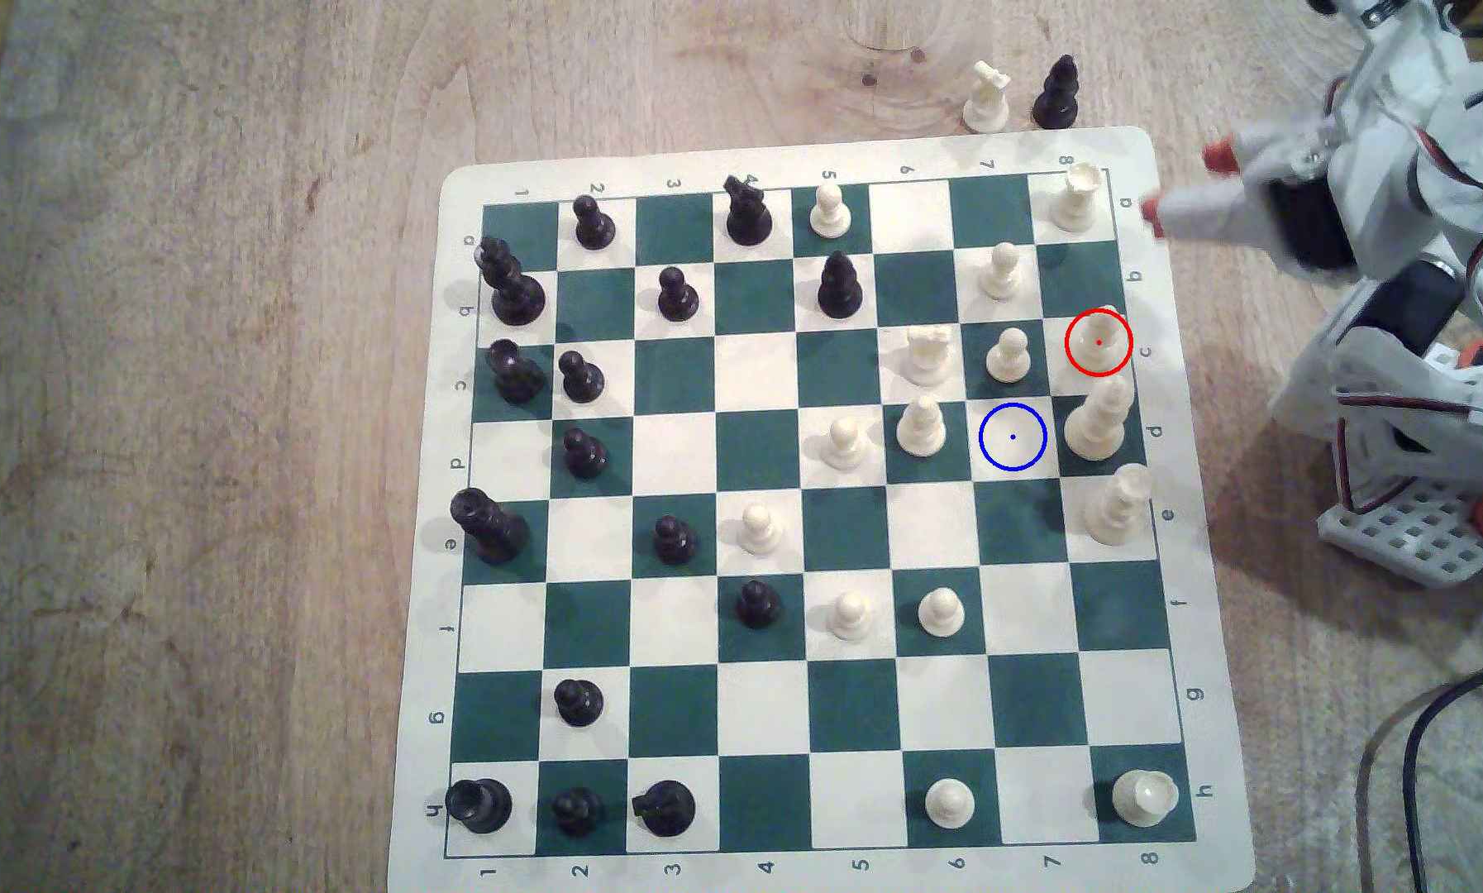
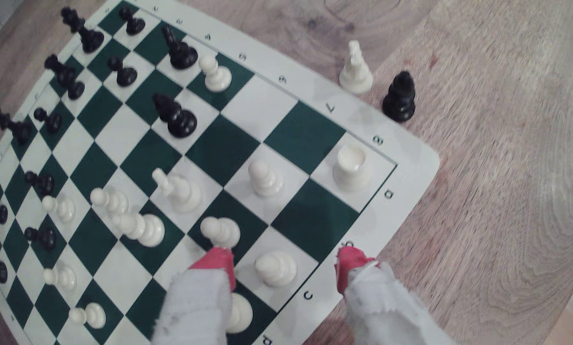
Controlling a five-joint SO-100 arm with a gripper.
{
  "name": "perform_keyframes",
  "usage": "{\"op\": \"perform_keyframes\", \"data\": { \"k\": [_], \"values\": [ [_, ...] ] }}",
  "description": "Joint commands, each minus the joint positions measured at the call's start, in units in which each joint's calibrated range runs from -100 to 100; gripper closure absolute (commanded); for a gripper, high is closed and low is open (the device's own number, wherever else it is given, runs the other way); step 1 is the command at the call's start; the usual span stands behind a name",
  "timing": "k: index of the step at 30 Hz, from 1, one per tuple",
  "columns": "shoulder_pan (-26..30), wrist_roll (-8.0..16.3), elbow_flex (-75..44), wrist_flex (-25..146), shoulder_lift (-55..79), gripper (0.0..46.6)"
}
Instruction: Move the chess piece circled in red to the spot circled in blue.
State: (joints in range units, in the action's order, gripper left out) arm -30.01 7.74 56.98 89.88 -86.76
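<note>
Right now I see my gripper [image 1: 1185,185] moving off the board's edge on the exterior view's right, beside the a and b row labels, its two red-tipped fingers [image 2: 348,262] partly open with nothing between them. The chess piece [image 1: 1099,339] stands upright inside the red circle on the cream square at row c, column 8, the outermost column on that side. From the exterior view, the piece is lower in the picture than the red tips and a little to their left, clearly apart from them.

Through the wrist view, the same piece [image 2: 275,268] shows in the open gap between the two padded fingers, closer to the one over the board than to the one over the board's border near the b label; neither finger touches it.

The spot [image 1: 1013,437], ringed in blue with a centre dot, is a cream square at row d, column 7, diagonally next to the piece's square. A tall cream piece [image 1: 1097,421] stands just beside the spot, on the dark square at d8.
</note>
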Motion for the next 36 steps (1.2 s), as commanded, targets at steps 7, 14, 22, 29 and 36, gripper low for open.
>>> {"op": "perform_keyframes", "data": {
  "k": [7, 14, 22, 29, 36],
  "values": [
    [3.7, 4.1, -4.3, 1.9, 15.5, 31.9],
    [6.2, 4.6, -3.2, -2.0, 26.0, 31.5],
    [7.0, 4.7, -0.6, -8.1, 28.2, 31.3],
    [8.8, 4.7, 2.9, -13.1, 30.9, 31.0],
    [9.5, 4.4, 6.2, -18.3, 34.2, 31.0]
  ]
}}
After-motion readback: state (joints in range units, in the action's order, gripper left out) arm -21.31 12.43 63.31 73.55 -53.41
